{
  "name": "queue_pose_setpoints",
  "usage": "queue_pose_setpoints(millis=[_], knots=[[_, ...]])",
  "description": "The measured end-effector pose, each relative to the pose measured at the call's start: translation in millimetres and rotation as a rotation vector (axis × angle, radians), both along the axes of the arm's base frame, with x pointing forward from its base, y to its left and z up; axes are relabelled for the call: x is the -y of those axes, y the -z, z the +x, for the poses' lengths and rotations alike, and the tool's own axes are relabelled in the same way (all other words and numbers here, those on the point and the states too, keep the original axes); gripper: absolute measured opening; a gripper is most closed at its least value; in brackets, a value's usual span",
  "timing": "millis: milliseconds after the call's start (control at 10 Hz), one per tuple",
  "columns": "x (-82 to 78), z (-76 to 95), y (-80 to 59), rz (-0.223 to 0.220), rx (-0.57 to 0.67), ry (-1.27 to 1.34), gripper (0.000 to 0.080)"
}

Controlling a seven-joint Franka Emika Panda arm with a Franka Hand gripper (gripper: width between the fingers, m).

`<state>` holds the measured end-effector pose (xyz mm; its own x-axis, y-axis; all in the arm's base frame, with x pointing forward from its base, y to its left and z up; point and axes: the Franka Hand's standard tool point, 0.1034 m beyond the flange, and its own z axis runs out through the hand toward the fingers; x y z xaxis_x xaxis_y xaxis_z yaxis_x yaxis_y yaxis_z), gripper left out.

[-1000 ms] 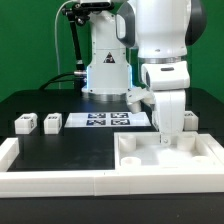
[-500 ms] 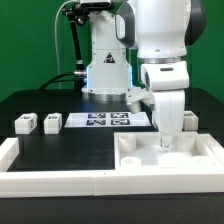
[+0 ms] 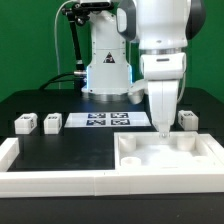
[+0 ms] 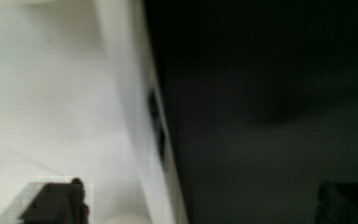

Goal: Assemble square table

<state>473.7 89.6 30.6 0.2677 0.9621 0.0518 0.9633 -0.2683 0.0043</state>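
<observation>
White slab [image 3: 165,172], tool [image 3: 160,128] abv (jaws apart)

Marker board: thin flat white marker board [image 3: 108,121] printed with black square tags, lying flat on the table to the exterior view's left of the jaws, its nearer end close beside them.
Barrier wall: long low white plastic barrier wall [image 3: 50,181], in front of the jaws toward the camera, with a short arm turning back at the exterior view's left.
Table: matte black table [image 3: 70,148], spreading below and around the jaws.
Backdrop: plain green backdrop [image 3: 30,50], well behind the jaws.
</observation>
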Motion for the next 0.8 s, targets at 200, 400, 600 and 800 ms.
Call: queue_pose_setpoints(millis=[200,400,600,800], knots=[[-18.2,-4.2,-15.3,-0.002,0.013,0.107,0.0649],[-26.5,-2.0,-24.5,0.002,0.029,0.143,0.0649],[-25.9,-2.5,-23.4,0.003,0.026,0.166,0.0649],[-26.2,-2.7,-23.3,0.008,0.019,0.281,0.0649]])
